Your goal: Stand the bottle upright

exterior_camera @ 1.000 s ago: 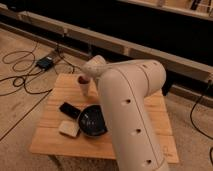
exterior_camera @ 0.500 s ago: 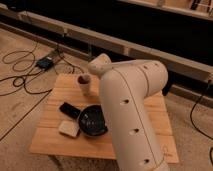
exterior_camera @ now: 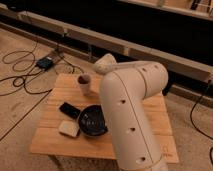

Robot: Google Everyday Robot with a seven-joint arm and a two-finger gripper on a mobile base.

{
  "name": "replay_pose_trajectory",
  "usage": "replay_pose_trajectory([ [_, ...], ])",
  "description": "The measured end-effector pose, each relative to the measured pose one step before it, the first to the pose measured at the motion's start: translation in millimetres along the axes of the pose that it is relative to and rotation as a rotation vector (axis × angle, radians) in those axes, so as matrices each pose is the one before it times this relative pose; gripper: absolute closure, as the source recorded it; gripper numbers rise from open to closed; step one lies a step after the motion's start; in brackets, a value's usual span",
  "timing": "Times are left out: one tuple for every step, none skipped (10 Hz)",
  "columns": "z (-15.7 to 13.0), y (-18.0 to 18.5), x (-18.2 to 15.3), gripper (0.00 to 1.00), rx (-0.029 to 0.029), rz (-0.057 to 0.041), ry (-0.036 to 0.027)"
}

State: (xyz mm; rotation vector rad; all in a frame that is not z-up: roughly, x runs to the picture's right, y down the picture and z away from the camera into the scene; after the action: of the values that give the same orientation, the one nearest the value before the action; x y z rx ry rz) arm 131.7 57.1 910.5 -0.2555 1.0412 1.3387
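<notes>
The bottle is not in sight; my own arm may be hiding it. My big white arm [exterior_camera: 131, 107] fills the middle of the view and reaches over the wooden table [exterior_camera: 150, 117]. Its far rounded link [exterior_camera: 105, 64] sits just behind and to the right of the pale cup with dark red contents [exterior_camera: 85, 84]. My gripper is hidden behind the arm, somewhere past that link over the table's far side.
A flat black device [exterior_camera: 70, 110] lies left of a dark bowl [exterior_camera: 92, 121]. A pale block [exterior_camera: 69, 128] lies near the table's front left. Black cables [exterior_camera: 20, 75] and a small box [exterior_camera: 45, 63] are on the floor at left. A long low ledge [exterior_camera: 150, 52] runs behind.
The arm's far link has shifted a little to the right, away from the cup. The things on the table have not moved.
</notes>
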Motion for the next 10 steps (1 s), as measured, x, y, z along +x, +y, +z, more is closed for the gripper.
replay_pose_trajectory([
  [1.92,-9.75,-6.01,0.35,0.01940,0.01331,-0.00819],
  [-0.58,-4.79,-4.23,0.35,0.01064,0.00645,-0.00945],
  [-1.04,-2.93,-3.58,0.35,0.01091,0.00310,-0.00939],
  [-1.87,-1.41,-2.34,0.35,0.00685,0.00129,-0.00717],
  [-3.07,-0.70,-2.53,0.35,0.00525,0.00976,-0.00970],
  [-3.88,-1.18,-1.55,0.35,-0.00162,0.01513,-0.00827],
  [-4.40,0.04,-0.83,0.35,-0.00675,0.01435,-0.00786],
  [-7.73,1.91,-0.96,0.35,-0.01448,0.01784,-0.01251],
  [-9.00,2.37,-0.52,0.35,-0.02269,0.02113,-0.01296],
  [-6.77,2.59,-0.02,0.35,-0.02000,0.01531,-0.00971],
])
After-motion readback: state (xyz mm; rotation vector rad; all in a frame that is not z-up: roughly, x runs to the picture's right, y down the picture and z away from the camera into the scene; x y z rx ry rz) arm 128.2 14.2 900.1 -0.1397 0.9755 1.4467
